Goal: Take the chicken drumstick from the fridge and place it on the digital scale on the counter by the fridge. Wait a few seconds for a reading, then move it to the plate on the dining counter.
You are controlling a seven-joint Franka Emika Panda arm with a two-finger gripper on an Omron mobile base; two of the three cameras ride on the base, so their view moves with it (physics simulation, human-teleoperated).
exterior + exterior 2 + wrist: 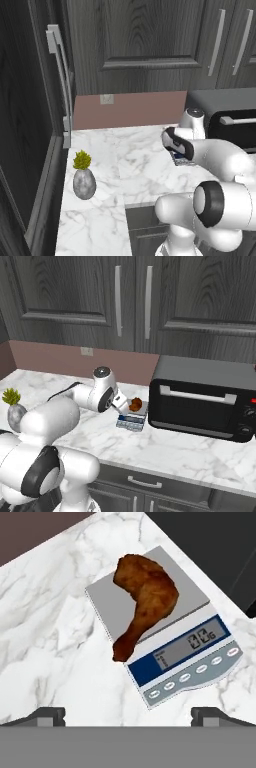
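Note:
The reddish-brown chicken drumstick point(145, 602) lies on the light platform of the digital scale point(186, 662), thin end pointing toward the display. In the right base view the chicken drumstick point(135, 404) and the digital scale point(131, 423) sit on the marble counter just left of the black oven. My gripper point(129, 714) hangs above the scale, open, its two fingertips point(47, 714) spread wide with nothing between them. It stands clear of the meat. From the right base view the gripper point(121, 404) is close beside the drumstick.
A black toaster oven point(205, 398) stands right of the scale. A grey vase with a yellow-green plant point(84, 182) sits near the counter's left front. A long silver handle point(59, 75) runs up the tall unit at the left. Dark cabinets hang above.

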